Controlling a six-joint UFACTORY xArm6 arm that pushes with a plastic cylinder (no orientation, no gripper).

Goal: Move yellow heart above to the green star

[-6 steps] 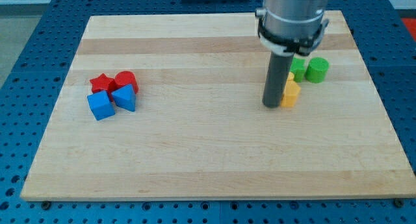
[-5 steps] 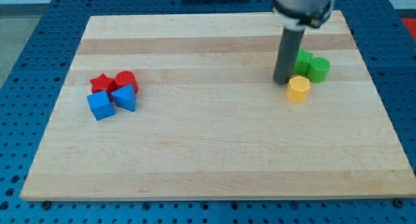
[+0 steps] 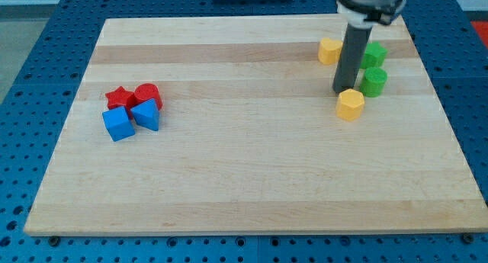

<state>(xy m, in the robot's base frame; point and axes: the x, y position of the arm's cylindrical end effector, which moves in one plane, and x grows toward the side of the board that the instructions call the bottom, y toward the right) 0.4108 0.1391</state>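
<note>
Two yellow blocks are seen: my tip (image 3: 342, 91) rests just above one (image 3: 351, 104); no jaws are fitted.

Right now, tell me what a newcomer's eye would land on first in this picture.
First the dark rod at the view's upper right, with my tip just above a yellow block and left of two green blocks. Another yellow block sits up and to the left of the rod, near the board's top edge. Far off at the view's left, two red blocks and two blue blocks huddle together.
</note>
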